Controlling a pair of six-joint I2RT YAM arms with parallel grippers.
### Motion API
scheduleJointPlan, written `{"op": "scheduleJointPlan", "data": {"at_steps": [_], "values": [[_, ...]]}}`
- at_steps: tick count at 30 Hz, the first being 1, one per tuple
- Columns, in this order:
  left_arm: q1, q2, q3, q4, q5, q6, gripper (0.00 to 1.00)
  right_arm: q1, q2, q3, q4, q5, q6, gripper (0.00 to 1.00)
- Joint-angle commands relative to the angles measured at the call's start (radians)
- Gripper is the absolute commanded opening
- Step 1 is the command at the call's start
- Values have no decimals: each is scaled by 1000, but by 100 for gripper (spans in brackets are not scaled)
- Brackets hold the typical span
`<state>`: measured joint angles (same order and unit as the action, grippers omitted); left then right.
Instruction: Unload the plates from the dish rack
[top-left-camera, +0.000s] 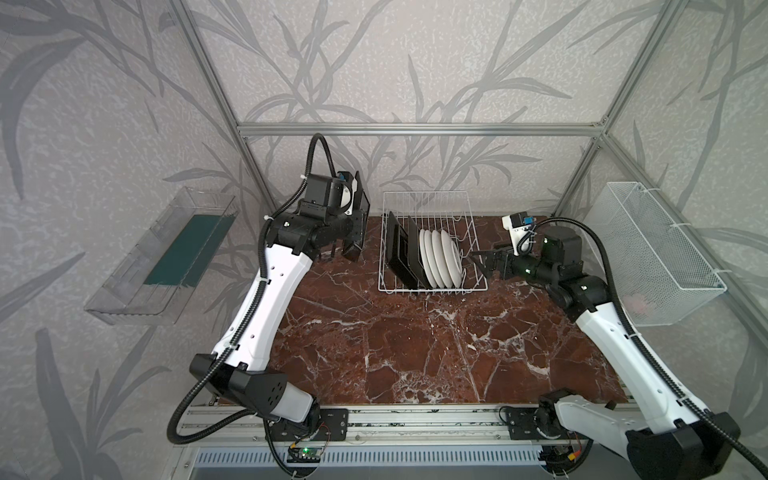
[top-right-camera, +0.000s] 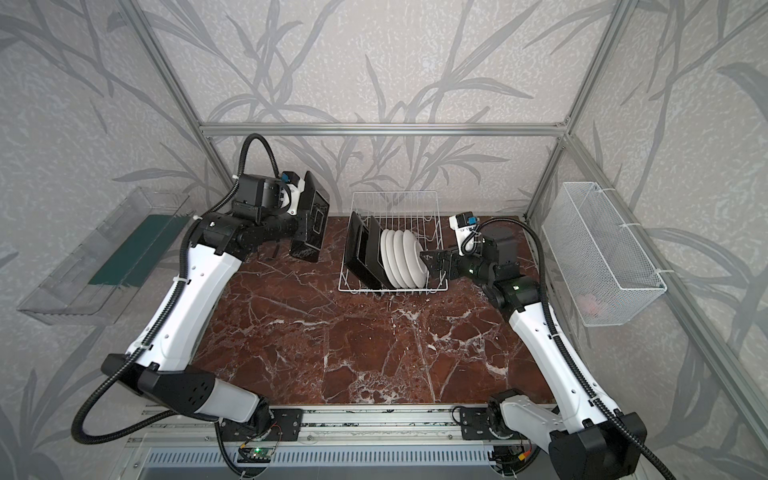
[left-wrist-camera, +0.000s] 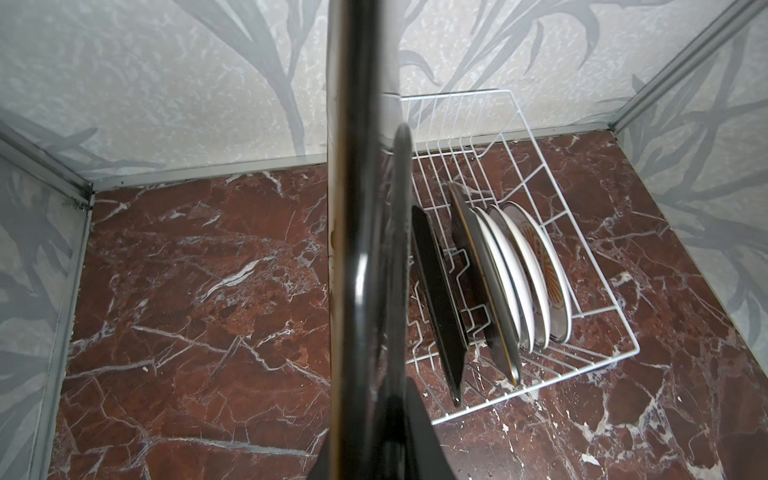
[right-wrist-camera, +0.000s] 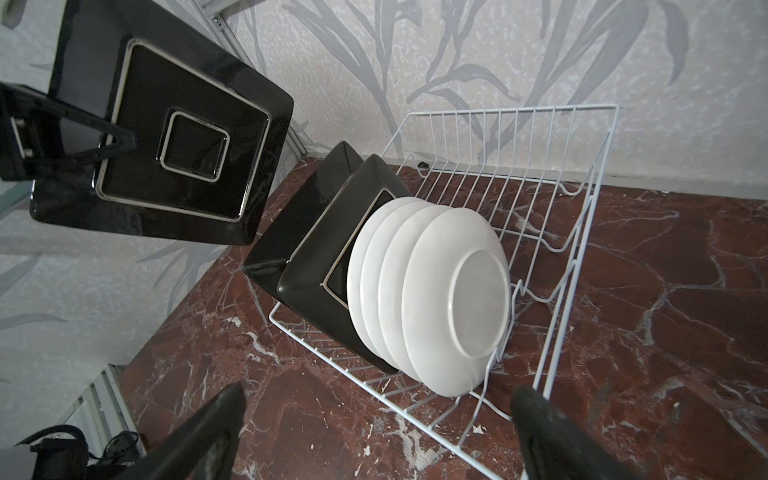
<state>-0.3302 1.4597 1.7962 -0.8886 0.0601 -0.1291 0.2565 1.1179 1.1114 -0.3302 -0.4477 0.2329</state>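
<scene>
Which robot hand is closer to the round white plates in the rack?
The right. The open right gripper sits just beside the round white plates, at the dish rack edge. The left gripper holds a black square plate outside the rack's opposite side.

Black plates (right-wrist-camera: 316, 253), held plate (right-wrist-camera: 174, 153) too: high-gloss glaze, pale unglazed-looking foot rings. White plates (right-wrist-camera: 436, 291): smooth, satin sheen. Rack (right-wrist-camera: 515, 109): white coated wire, smooth. Tabletop (top-left-camera: 415, 353): polished red-brown marble look, white veins. Walls (top-left-camera: 374, 62): matt, rough-textured paper. Frame (top-left-camera: 415, 129): brushed metal. Tray (top-left-camera: 124, 270): clear plastic. Basket (top-left-camera: 665, 257): white fine metal mesh. Arms (top-left-camera: 270, 299): smooth white plastic shells, matt black joints.
</scene>
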Motion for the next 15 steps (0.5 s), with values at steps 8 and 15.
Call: {"op": "scheduleJointPlan", "data": {"at_steps": [8, 15], "values": [[-97, -128, -69, 342, -96, 279, 0, 6, 0, 22, 154, -55, 237, 99], [-167, -230, -267, 589, -101, 499, 0, 5, 26, 74, 107, -60, 268, 99]]}}
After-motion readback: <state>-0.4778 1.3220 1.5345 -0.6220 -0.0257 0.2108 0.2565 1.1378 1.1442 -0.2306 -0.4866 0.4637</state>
